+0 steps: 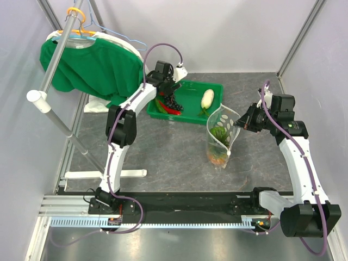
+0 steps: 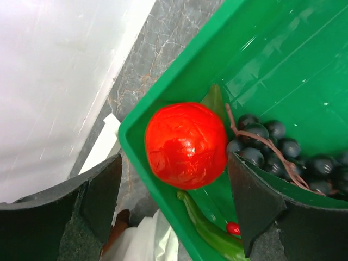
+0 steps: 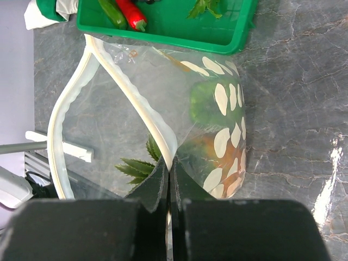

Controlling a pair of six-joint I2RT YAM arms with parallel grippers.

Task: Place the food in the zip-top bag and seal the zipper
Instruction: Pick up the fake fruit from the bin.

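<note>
The clear dotted zip-top bag (image 1: 220,133) stands upright with its mouth open. My right gripper (image 1: 243,124) is shut on its rim. In the right wrist view the gripper (image 3: 169,174) pinches the white zipper (image 3: 136,103) strip. Inside the bag (image 3: 206,109) lie a green pepper (image 3: 209,103) and the orange pineapple (image 3: 217,157), its crown (image 3: 138,166) showing. My left gripper (image 1: 169,89) hangs open over the green tray's (image 1: 190,89) left corner. Its fingers (image 2: 255,201) straddle the red tomato (image 2: 186,145) without touching it. Dark grapes (image 2: 283,155) lie beside it, a white vegetable (image 1: 207,99) farther right.
A red chili (image 3: 130,12) and a long green one (image 3: 111,12) lie in the tray (image 3: 217,27). A green shirt (image 1: 92,62) hangs on a rack at the left. White cloth (image 2: 147,239) lies outside the tray's rim (image 2: 138,166). A white bar (image 1: 106,174) lies near the left arm.
</note>
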